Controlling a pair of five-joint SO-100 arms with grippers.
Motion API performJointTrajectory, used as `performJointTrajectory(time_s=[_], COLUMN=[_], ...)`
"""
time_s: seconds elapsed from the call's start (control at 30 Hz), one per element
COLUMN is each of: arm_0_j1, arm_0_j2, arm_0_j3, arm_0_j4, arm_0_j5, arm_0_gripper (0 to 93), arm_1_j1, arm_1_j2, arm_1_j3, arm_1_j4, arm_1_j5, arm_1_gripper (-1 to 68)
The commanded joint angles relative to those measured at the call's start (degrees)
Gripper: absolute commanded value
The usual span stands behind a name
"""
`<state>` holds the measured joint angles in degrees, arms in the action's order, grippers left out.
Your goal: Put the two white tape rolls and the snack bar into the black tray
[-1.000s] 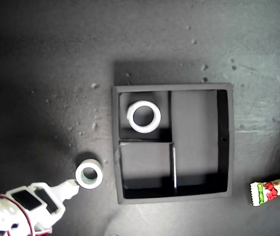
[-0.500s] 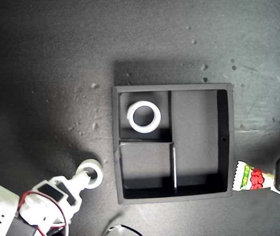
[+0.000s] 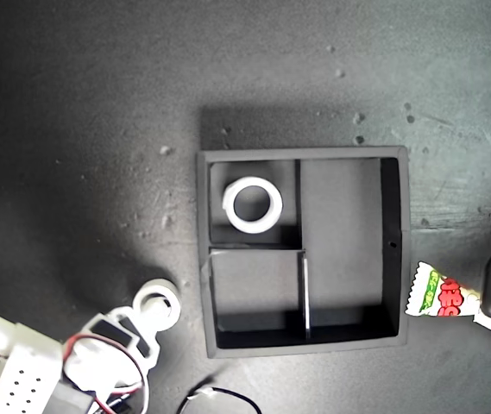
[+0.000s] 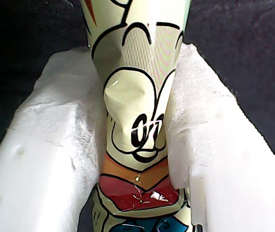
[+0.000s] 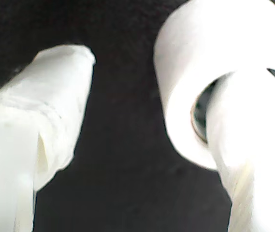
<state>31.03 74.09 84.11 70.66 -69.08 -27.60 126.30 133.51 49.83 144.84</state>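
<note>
While the wide roll (image 3: 252, 205) lies flat in a small compartment of the tray (image 3: 405, 250), the smaller roll (image 3: 160, 304) sits on the dark tabletop (image 3: 98, 129) just off the tray's wall at the exterior view's left. My second gripper (image 5: 142, 111) is spread, one finger (image 5: 243, 145) poked into that roll's hole, the other clear outside it. My first gripper (image 4: 139, 140) pinches the bar (image 3: 439, 295), whose crimped end is beside the tray's wall at the exterior view's right.
</note>
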Motion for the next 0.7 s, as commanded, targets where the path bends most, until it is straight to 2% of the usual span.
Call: performJointTrajectory(time_s=[0.0,0.1,0.23,0.33,0.47,0.67], arm_0_j1=[-1.2,-1.8,-3.3,-3.7,-4.9,-11.4], arm_0_j2=[-0.9,-2.8,-5.4,-5.5,-4.0,-1.9], arm_0_j3=[-2.4,-2.7,-3.6,-5.8,-13.6,-33.9], arm_0_j4=[-0.4,-0.4,-0.4,1.3,11.6,27.8], arm_0_j5=[-0.5,-1.1,-1.3,0.3,3.7,11.4], arm_0_gripper=[18.1,16.1,5.6,3.3,2.6,2.1], arm_1_j1=[1.5,3.2,6.3,8.3,13.7,22.8], arm_1_j2=[0.9,0.9,0.3,0.1,0.5,0.3], arm_1_j3=[-4.6,-6.9,-8.0,-8.0,-9.6,-14.4], arm_1_j4=[4.3,9.0,9.3,9.3,14.8,17.8], arm_1_j5=[-3.9,-0.4,4.9,5.4,-14.2,-63.0], arm_1_gripper=[-0.5,-0.5,-0.4,-0.4,-0.6,-0.6])
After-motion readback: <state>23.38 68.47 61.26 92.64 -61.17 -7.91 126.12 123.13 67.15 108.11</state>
